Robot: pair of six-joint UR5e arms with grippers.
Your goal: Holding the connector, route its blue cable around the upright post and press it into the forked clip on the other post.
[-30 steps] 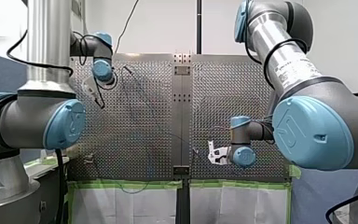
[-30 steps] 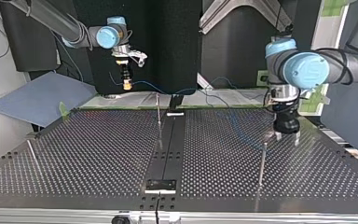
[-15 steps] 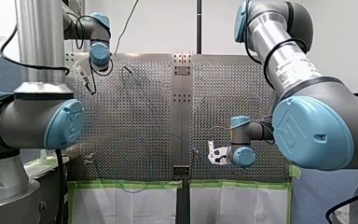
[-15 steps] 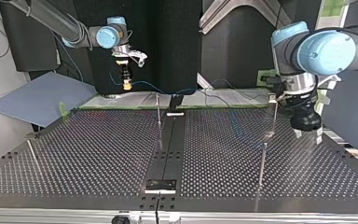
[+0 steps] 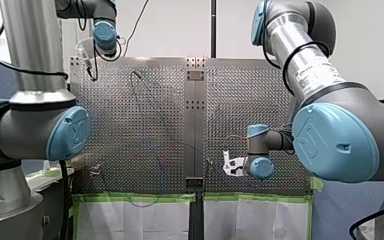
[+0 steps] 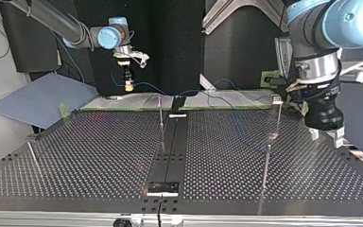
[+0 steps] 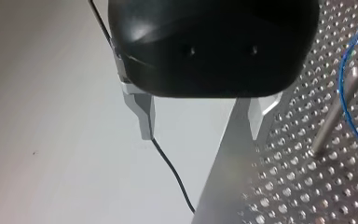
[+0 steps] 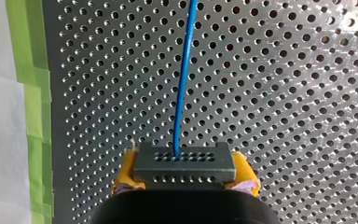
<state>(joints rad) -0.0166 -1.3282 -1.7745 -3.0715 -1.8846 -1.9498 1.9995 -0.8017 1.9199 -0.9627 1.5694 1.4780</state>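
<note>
My right gripper (image 8: pixel 184 173) is shut with its yellow pads (image 8: pixel 127 164) on a dark grey connector (image 8: pixel 184 162). A blue cable (image 8: pixel 184 70) leaves the connector and runs ahead over the perforated plate. In the top view this gripper (image 6: pixel 129 86) hangs at the far left, and the blue cable (image 6: pixel 153 88) trails from it towards the right. My left gripper (image 7: pixel 200 116) is open, its metal fingers (image 7: pixel 143 116) holding nothing. It hovers above the table's edge (image 6: pixel 326 138), just right of a thin post with a pale head (image 6: pixel 277 100). A plain upright post (image 6: pixel 266 163) stands nearer.
A third post (image 6: pixel 160 113) stands by the black centre strip (image 6: pixel 170 156). A fourth post stands at the top view's left. Green tape (image 8: pixel 28 93) lines the plate's edge. A blue-grey sheet (image 6: pixel 42 97) lies beyond the far left corner.
My left arm has lifted and swung away from the posts, towards the top view's right edge. My right arm with the connector has stayed still.
</note>
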